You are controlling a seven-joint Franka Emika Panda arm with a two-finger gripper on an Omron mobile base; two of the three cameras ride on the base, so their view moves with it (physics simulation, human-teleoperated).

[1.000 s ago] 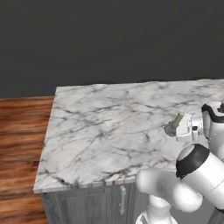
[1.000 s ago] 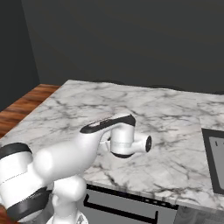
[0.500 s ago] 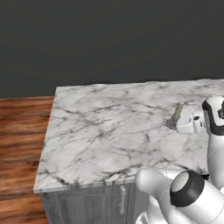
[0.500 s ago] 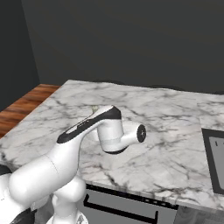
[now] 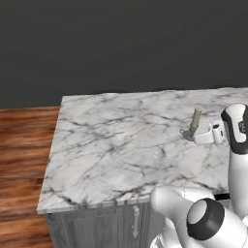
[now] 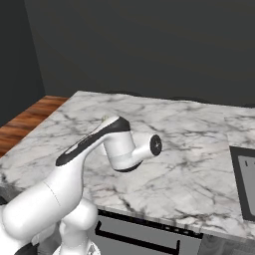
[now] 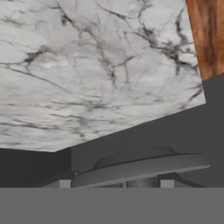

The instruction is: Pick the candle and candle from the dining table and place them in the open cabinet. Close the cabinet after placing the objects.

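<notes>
Left base view: the stubby candle (image 5: 195,118) stands gripped in the jaws above the marble worktop (image 5: 121,140), so carrying it to the cabinet likely comes next.

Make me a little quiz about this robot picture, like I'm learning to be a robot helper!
1. True or false: the candle is bright red.
2. What is the floor beside the marble counter made of? A wood, B carpet, C tiles.
3. Fill the gap: the claw is shut on the ______.

Key: 1 false, it is pale olive on a grey base. 2 A. 3 candle.
</notes>
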